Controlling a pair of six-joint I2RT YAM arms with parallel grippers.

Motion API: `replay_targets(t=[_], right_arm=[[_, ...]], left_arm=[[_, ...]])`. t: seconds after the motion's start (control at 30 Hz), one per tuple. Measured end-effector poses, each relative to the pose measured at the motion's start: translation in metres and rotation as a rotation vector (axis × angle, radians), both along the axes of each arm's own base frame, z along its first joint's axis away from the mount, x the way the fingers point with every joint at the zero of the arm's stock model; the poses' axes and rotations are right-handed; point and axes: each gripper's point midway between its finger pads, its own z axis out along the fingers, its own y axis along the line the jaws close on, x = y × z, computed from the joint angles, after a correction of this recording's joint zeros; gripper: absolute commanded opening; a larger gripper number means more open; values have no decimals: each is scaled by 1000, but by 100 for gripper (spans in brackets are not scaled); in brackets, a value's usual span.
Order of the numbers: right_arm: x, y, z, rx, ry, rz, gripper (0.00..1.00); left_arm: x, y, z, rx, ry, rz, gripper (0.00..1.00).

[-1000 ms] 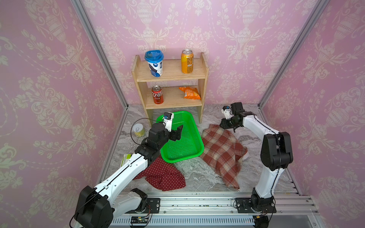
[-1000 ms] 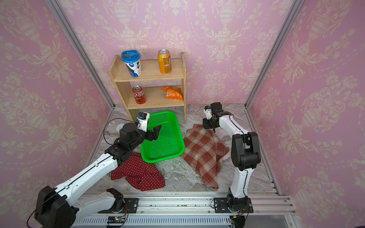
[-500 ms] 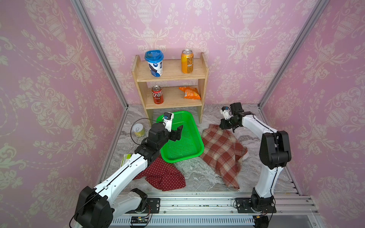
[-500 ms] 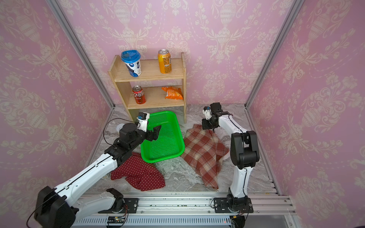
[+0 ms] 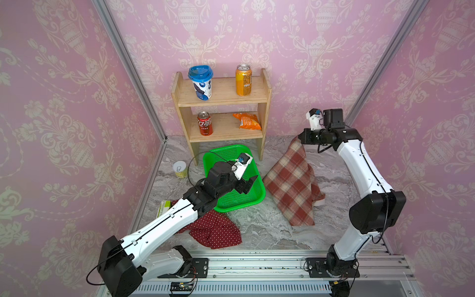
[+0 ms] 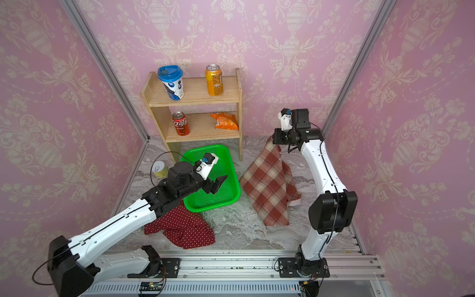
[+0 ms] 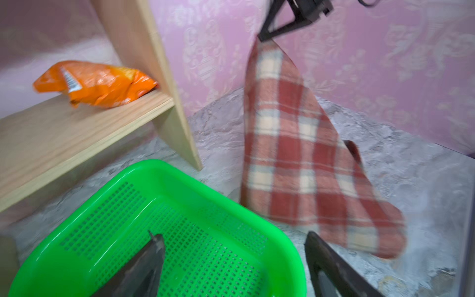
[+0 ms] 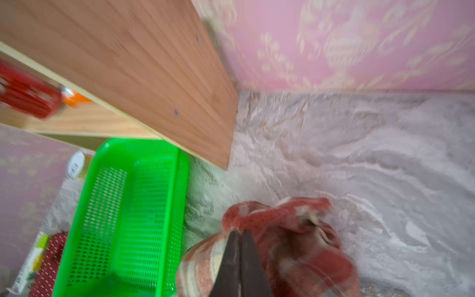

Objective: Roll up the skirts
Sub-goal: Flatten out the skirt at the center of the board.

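Both top views show white Chinese characters on the red can (image 5: 204,123) (image 6: 181,123)

Both top views sit high out front, looking down at the whole booth. The wrist cams ride low and close, both catching the green basket (image 7: 192,231), wooden shelf (image 7: 154,77) and plaid skirt (image 7: 295,154).

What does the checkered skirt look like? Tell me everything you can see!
The plaid skirt is thick, soft-looking cloth in red, cream and tan checks. The right gripper pinches its top corner, jaws shut, holding it up so it hangs like a tent. Its lower part rests crumpled on the marble table, beside the green basket.
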Motion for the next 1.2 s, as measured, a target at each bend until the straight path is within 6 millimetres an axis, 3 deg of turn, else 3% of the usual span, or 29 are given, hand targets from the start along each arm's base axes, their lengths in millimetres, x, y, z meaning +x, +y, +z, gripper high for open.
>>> replay_targets(t=[0.1, 0.17, 0.3, 0.43, 0.63, 0.73, 0.87, 1.07, 1.2], right_arm=[[-15, -3, 67, 30, -123, -18, 0], [-28, -3, 100, 48, -180, -25, 0], [-54, -5, 139, 67, -250, -43, 0], [-67, -6, 145, 74, -248, -50, 0], [-59, -6, 96, 95, -118, -70, 0], [-53, -5, 88, 113, -89, -81, 0], [-55, -6, 111, 118, -128, -84, 0], [-79, -3, 177, 156, -278, -63, 0], [-84, -2, 181, 179, -279, -64, 0]], left_arm=[[-20, -34, 18, 31, -63, -115, 86], [-33, -50, 24, 42, -94, -173, 87], [-56, -70, 31, 75, -149, -266, 89], [-68, -87, 24, 131, -175, -334, 90], [-60, -112, -23, 231, -120, -366, 91], [-54, -126, -44, 265, -106, -358, 91], [-53, -140, -60, 293, -116, -346, 91], [-56, -158, -44, 239, -155, -360, 94], [-66, -192, -38, 222, -196, -370, 94]])
